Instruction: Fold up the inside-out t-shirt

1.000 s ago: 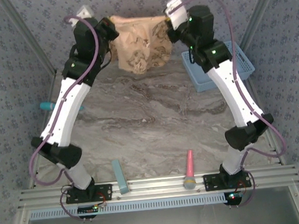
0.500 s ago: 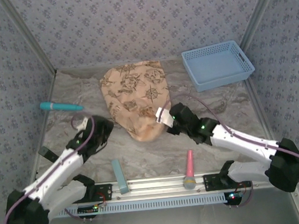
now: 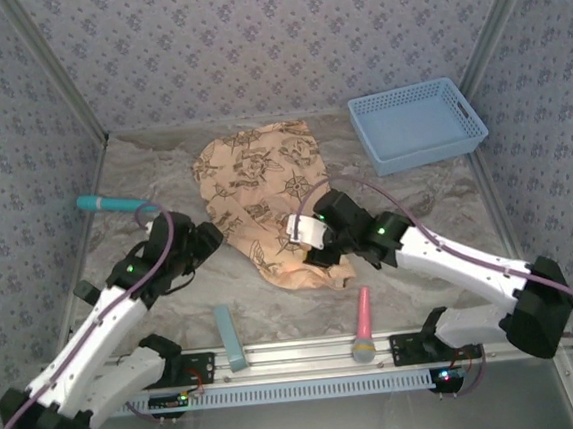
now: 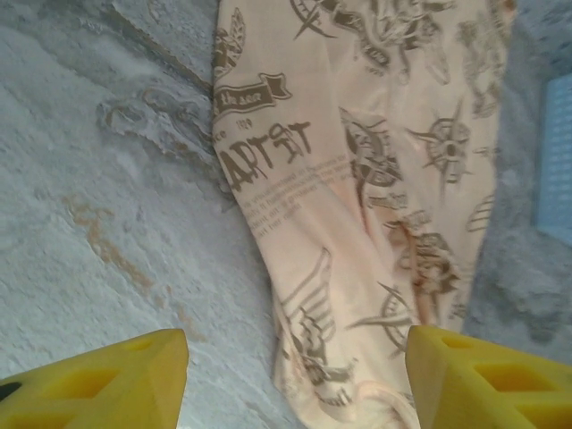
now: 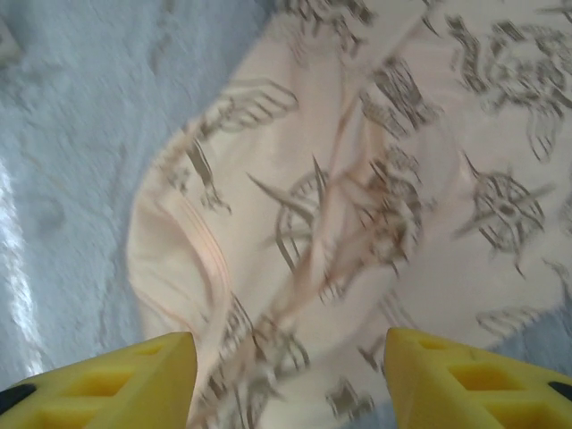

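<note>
The inside-out t-shirt (image 3: 264,181) lies as a long peach-tan strip with brown print, running from the back middle of the table toward the near edge. Its near end is bunched into a rounded hem (image 3: 307,273). My left gripper (image 3: 201,244) hovers open just left of the shirt's near half; in the left wrist view the gripper (image 4: 295,384) spans the cloth (image 4: 357,179) edge with nothing gripped. My right gripper (image 3: 314,240) sits open over the shirt's near end, and the right wrist view shows that gripper (image 5: 290,380) above the wrinkled cloth (image 5: 357,206). The neck label is hidden.
A blue basket (image 3: 417,123) stands at the back right, and its edge (image 4: 556,161) shows in the left wrist view. A teal pen (image 3: 115,203) lies at the left. A light-blue block (image 3: 230,336) and a pink microphone (image 3: 362,323) lie near the front rail.
A second ago both grippers held the shirt up at the back. It now lies on the table, released, its near end dragged nearer and rightward. Both arms have dropped low beside it.
</note>
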Controlling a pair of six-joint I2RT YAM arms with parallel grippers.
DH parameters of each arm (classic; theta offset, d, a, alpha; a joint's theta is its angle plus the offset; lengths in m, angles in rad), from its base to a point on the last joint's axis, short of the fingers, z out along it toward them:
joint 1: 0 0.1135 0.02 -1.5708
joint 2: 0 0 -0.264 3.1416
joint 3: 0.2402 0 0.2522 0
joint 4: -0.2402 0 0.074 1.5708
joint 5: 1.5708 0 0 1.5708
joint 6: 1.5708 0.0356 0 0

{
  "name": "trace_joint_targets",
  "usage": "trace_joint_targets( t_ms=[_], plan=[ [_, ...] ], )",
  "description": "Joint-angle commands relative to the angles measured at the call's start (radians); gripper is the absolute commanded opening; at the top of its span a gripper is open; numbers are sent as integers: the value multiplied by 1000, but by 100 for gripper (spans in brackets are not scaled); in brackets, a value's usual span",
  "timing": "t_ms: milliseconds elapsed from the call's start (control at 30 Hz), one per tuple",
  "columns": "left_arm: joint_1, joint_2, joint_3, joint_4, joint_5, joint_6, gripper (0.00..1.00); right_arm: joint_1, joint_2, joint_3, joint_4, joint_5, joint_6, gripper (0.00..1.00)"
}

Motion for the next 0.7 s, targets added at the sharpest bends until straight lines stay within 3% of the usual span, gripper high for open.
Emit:
trace_joint_targets(
  t_ms=[0, 167, 367, 400, 467, 667],
  plan=[
    [38, 107, 50, -27, 23, 114, 64, 17, 98, 28, 50, -77, 115, 61],
    [106, 175, 86, -16, -1, 133, 63, 66, 277, 63, 177, 22, 394, 61],
    [188, 146, 44, -13, 8, 144, 62, 156, 433, 94, 218, 89, 482, 61],
    [199, 137, 34, -12, 11, 144, 62, 159, 455, 96, 230, 109, 491, 55],
    [217, 117, 19, -8, 14, 144, 61, 162, 475, 90, 252, 132, 501, 28],
    [244, 80, -4, -3, 24, 144, 61, 160, 388, 56, 282, -54, 404, 1]
  ],
)
